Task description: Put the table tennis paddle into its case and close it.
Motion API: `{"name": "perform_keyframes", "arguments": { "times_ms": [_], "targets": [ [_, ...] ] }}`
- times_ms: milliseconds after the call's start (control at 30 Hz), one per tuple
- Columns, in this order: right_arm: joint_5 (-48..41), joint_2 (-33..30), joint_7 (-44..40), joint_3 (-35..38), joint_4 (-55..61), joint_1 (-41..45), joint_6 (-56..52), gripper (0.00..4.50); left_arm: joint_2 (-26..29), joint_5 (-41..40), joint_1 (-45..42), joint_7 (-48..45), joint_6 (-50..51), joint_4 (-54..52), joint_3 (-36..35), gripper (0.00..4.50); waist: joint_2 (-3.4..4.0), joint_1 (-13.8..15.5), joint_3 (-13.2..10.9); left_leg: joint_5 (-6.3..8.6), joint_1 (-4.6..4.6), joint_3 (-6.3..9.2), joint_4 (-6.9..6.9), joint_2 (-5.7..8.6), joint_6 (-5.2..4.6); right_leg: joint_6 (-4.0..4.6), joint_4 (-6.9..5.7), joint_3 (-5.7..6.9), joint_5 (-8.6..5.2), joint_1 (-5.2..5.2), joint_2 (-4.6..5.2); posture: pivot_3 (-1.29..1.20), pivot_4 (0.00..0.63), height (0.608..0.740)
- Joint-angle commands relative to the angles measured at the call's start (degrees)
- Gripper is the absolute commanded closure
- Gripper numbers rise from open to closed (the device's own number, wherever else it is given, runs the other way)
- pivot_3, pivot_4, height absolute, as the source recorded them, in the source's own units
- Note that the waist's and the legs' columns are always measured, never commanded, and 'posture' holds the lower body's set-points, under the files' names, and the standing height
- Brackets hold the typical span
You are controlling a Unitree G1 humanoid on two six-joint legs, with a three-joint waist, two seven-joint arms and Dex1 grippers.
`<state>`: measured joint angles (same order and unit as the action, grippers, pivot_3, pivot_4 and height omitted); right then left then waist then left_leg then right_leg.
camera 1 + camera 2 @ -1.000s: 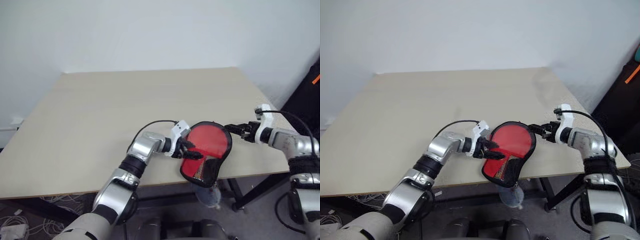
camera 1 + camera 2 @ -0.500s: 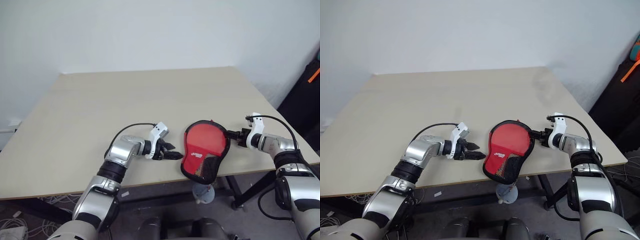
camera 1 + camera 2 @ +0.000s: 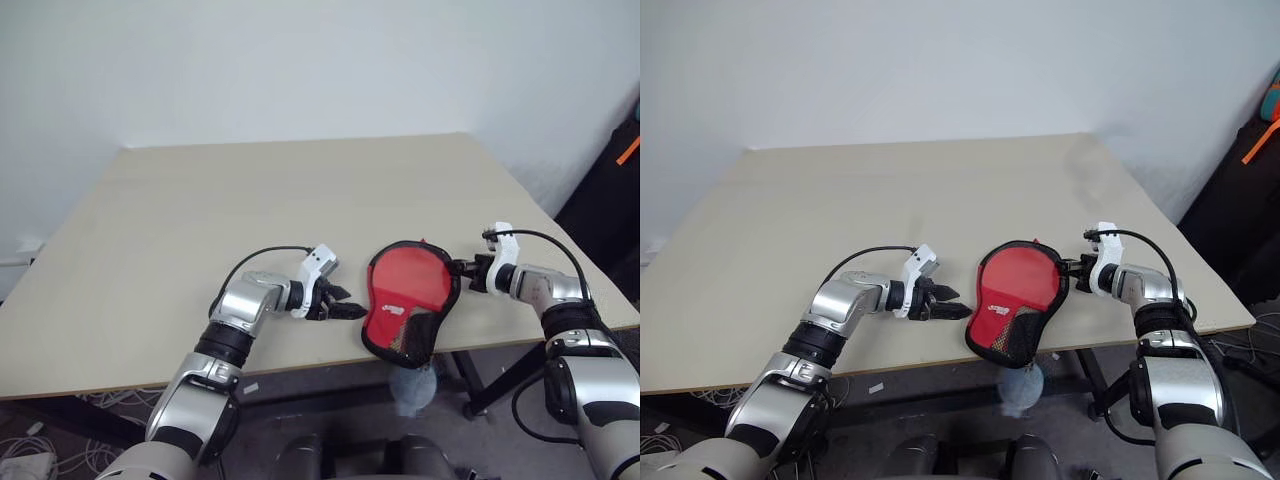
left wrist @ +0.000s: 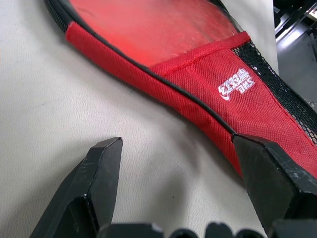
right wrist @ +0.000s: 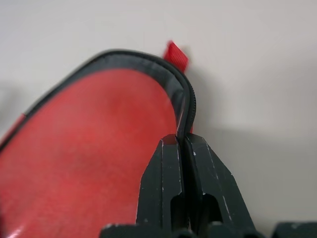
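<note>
Case (image 3: 412, 310) lies flat at the near edge of the bench (image 3: 250, 210), narrow handle end overhanging the edge toward the robot. Red shows through the clear round panel, presumably the paddle (image 3: 410, 280) already seated inside; handle hidden by the red fabric and mesh. A small red tab (image 5: 175, 54) sticks out at the far rim. Right gripper (image 5: 182, 144) is pinched shut on the case's piped rim by the zip track, likely on or near the zip pull, to lift the case. Left gripper (image 3: 345, 304) sits just beside the case's left edge, fingers spread, holding nothing; probably placed to steady the case.
</note>
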<state>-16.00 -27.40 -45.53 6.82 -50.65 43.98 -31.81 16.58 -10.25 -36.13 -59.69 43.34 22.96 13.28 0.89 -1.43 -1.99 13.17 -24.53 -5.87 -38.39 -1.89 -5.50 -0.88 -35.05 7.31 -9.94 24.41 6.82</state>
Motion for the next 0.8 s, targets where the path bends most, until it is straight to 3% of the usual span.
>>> {"name": "perform_keyframes", "arguments": {
  "times_ms": [33, 133, 367, 600, 800],
  "targets": [
    [-6.6, 1.2, -1.7, 3.7, 12.4, 1.4, -5.4, 4.49, -1.0, 0.0, 0.6, 0.6, 0.4, 1.6, 1.5, 0.77, 0.12, 0.2, -0.1, 0.00, 0.00, 0.00, -0.02, 0.00, 0.00, 0.00, -0.01, 0.00, 0.00, 0.00, 0.00, 0.00, 0.000, 0.740],
    [-10.0, 4.1, 2.9, 6.3, 21.3, 2.2, -9.0, 4.49, -1.7, 0.1, 0.7, 0.8, 0.1, 2.5, 1.7, 0.77, 0.17, 0.3, -0.1, 0.00, -0.01, 0.05, -0.02, 0.00, 0.00, 0.01, -0.04, 0.01, 0.00, 0.02, 0.00, 0.00, 0.000, 0.740],
    [-15.3, 12.2, 18.4, 13.8, 28.8, 6.6, -12.5, 4.49, -2.8, 0.5, 1.5, 0.9, 0.1, 2.7, 2.7, 0.77, 0.18, 1.0, 0.0, 0.01, -0.03, 0.05, -0.10, 0.03, -0.01, 0.02, -0.01, 0.02, 0.06, 0.09, 0.10, 0.00, 0.000, 0.740],
    [-16.8, 15.1, 29.6, 19.7, 22.4, 14.4, -7.4, 4.49, -3.6, 0.7, 1.8, 1.2, -0.1, 2.6, 2.9, 0.77, 0.28, 1.6, -0.1, 0.00, -0.07, 0.00, 0.00, 0.06, -0.01, 0.05, 0.03, -0.03, 0.08, 0.19, 0.06, 0.00, 0.000, 0.740],
    [-12.7, 14.1, 30.0, 17.2, 11.7, 14.5, -3.1, 4.49, -3.8, 0.9, 2.2, 1.7, -0.7, 2.0, 3.0, 0.77, 0.27, 1.7, 0.0, 0.04, -0.04, -0.02, 0.02, 0.13, -0.07, 0.04, 0.16, -0.01, 0.08, 0.04, 0.06, 0.00, 0.000, 0.740]
  ]
}}
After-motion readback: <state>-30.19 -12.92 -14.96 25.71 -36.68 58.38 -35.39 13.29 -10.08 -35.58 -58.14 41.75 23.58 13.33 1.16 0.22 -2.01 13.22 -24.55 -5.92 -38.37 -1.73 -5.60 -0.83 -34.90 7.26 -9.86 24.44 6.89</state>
